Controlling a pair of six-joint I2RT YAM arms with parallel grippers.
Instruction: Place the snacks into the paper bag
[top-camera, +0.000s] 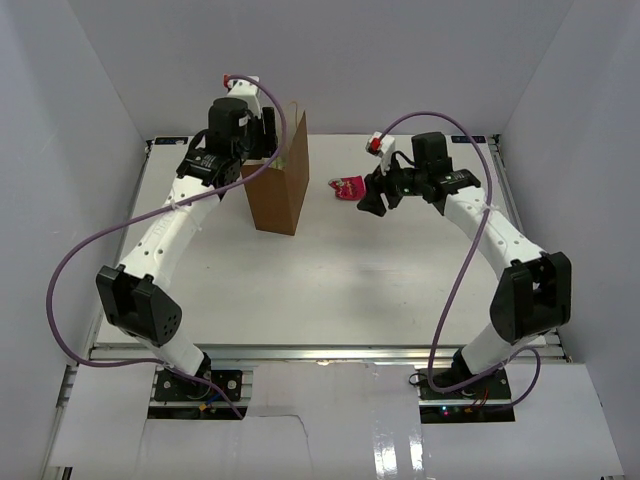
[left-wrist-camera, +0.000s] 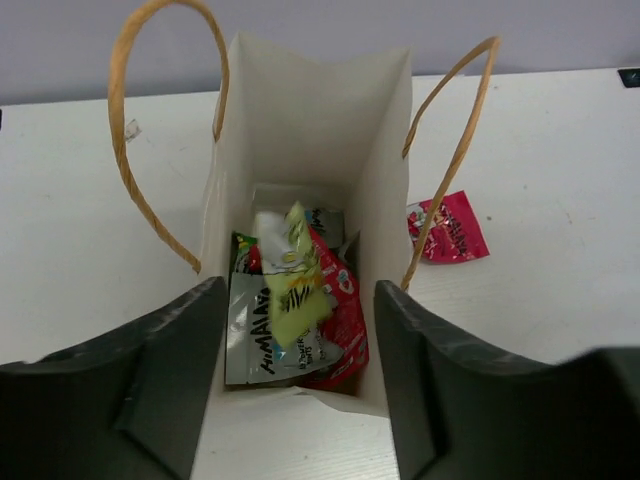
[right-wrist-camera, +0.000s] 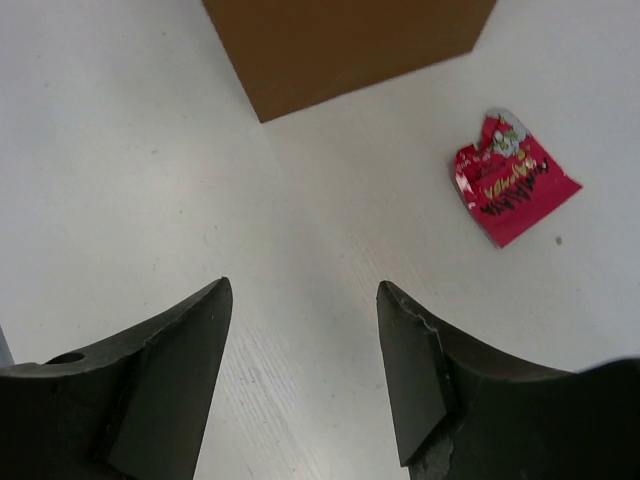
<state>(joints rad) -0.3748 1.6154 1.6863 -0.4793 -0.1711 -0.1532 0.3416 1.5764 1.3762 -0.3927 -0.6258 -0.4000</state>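
Now, on the white table (top-camera: 350, 290) the paper bag (top-camera: 280, 190) stands upright with several snacks (left-wrist-camera: 262, 340) inside. The left tool (left-wrist-camera: 300, 295) is wide and empty above its mouth; the right tool (right-wrist-camera: 305, 290), wide too, hangs near one red packet (right-wrist-camera: 512, 180) beside the bag.

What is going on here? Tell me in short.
Two robot arms are packing snacks into the paper bag. The left tool hangs open over the bag's mouth. Inside, a yellow-green packet is falling onto a silver-grey packet and others. One red packet lies on the table beside the bag, and the right tool, open and empty, hovers near it.
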